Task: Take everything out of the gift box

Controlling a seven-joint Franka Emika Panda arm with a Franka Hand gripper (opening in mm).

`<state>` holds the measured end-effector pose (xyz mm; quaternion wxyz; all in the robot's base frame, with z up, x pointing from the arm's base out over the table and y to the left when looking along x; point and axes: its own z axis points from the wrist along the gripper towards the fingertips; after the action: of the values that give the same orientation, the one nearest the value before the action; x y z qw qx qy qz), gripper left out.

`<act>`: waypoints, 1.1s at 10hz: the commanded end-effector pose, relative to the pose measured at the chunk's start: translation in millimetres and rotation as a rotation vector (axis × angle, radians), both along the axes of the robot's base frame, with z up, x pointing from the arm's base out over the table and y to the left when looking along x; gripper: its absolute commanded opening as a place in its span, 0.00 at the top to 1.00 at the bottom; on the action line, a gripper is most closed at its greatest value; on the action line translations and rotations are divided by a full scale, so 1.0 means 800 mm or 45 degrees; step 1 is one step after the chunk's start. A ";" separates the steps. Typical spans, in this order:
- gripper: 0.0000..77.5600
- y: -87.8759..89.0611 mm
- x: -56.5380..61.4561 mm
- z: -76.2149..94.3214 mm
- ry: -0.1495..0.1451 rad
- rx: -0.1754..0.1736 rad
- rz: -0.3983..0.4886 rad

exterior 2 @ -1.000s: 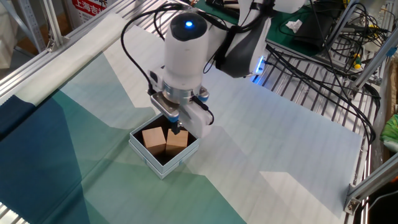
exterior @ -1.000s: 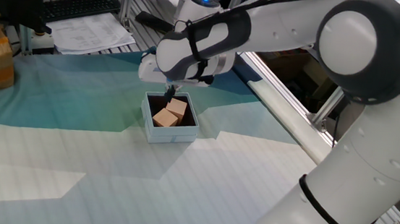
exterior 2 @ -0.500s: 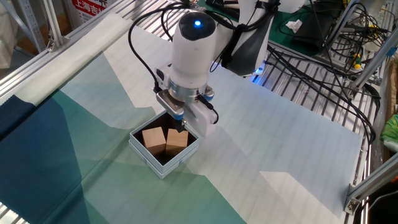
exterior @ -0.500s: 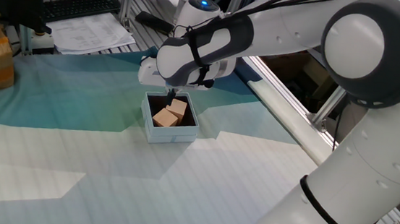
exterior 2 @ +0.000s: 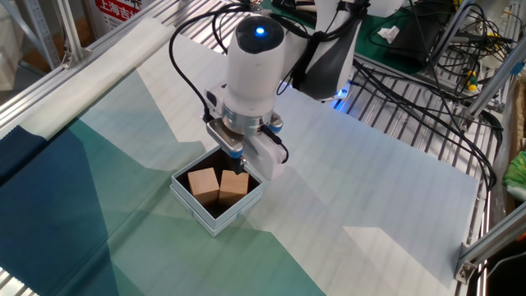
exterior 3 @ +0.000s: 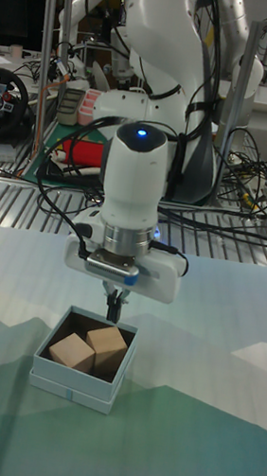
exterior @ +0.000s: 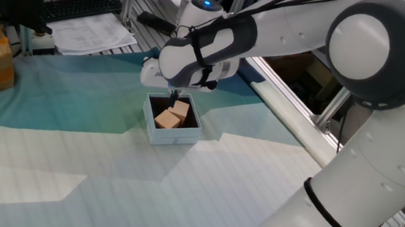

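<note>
Nearest the tall fixed camera, the gift box (exterior 3: 73, 380) is sitting on the teal and white tablecloth (exterior 3: 188, 438), and both wooden cubes are resting inside it side by side: the left cube (exterior 3: 72, 352) and the right cube (exterior 3: 107, 345), which is riding slightly higher and a little farther back. Just beyond and above the right cube, the gripper (exterior 3: 114, 303) is hanging from the arm with its fingers pointing straight down. They are reading as one thin dark stem, so they appear drawn close together and holding nothing, though how narrow the gap is cannot be told. The coming move probably turns on this: the right cube is lying directly under the fingers and slightly toward the camera, so the gripper would likely need to spread before dropping around it. One fixed view is showing the cubes tilted against each other, while the other fixed view shows the fingertips below the wrist.
</note>
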<state>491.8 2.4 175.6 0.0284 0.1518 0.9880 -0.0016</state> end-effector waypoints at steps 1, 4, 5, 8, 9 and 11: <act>1.00 0.000 0.001 0.001 -0.022 0.003 -0.040; 1.00 0.000 0.001 0.001 0.026 0.020 -0.173; 1.00 0.000 0.001 0.001 0.040 0.051 -0.217; 1.00 0.000 0.001 0.001 0.052 0.059 -0.265; 1.00 0.000 0.001 -0.002 0.042 0.044 -0.274; 1.00 0.003 0.000 -0.014 0.029 0.032 -0.307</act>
<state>491.7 2.9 172.9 0.0080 0.2584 0.9659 0.0112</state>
